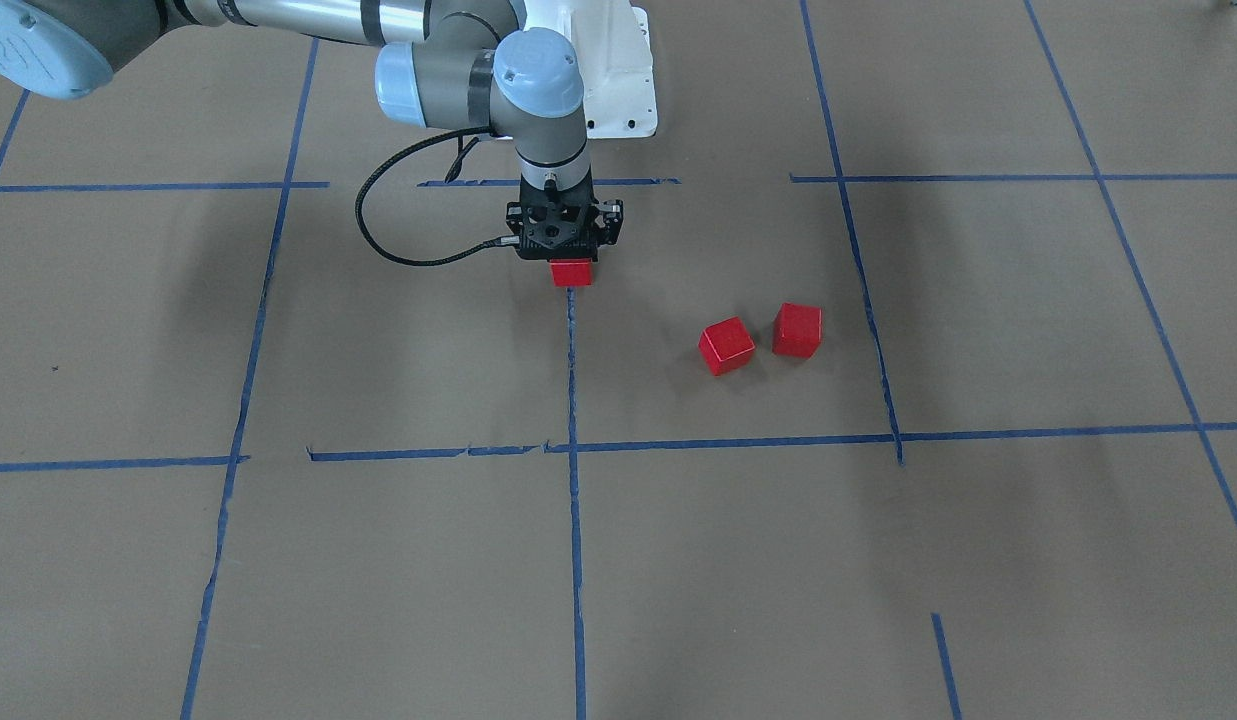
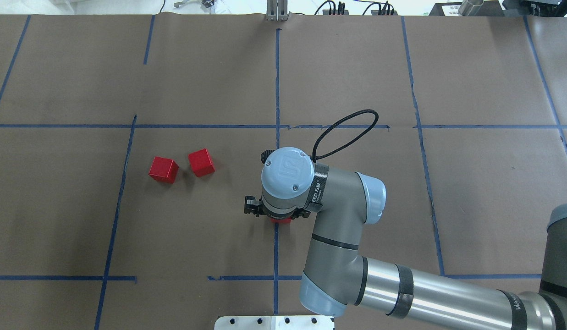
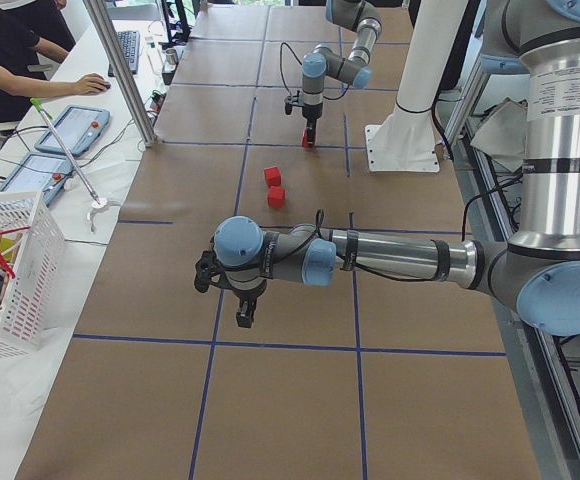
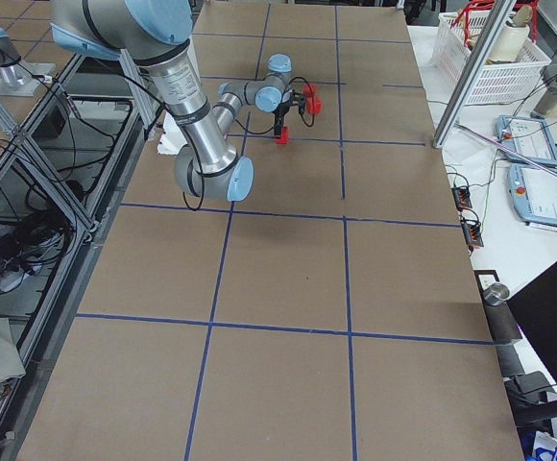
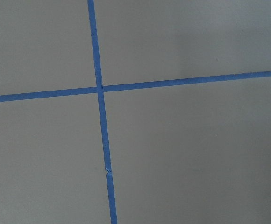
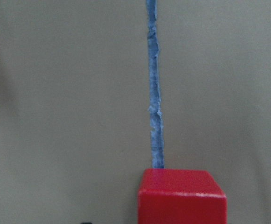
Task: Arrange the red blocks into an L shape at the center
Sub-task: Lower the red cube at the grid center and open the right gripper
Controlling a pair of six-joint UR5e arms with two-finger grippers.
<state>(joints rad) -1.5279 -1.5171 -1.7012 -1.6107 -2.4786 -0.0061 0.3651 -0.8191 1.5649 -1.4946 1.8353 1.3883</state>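
Observation:
Three red blocks are in view. My right gripper [image 1: 570, 264] points straight down near the table's centre and is opening to let go of one red block [image 1: 571, 273], low over a blue tape line. That block fills the bottom of the right wrist view [image 6: 182, 196], and only a sliver of it shows in the overhead view [image 2: 281, 220]. The other two red blocks [image 1: 726, 345] [image 1: 797, 330] lie close together on the paper towards my left, also seen from overhead [image 2: 163, 169] [image 2: 201, 162]. My left gripper [image 3: 245, 318] shows only in the left side view, and it is empty, but I cannot tell whether it is open or closed.
Blue tape lines [image 5: 100, 88] divide the brown paper table into squares. The white base plate [image 1: 618, 70] sits at the robot's edge. A white basket [image 3: 10, 260], a metal pole [image 3: 120, 70], tablets and an operator are beyond the far side.

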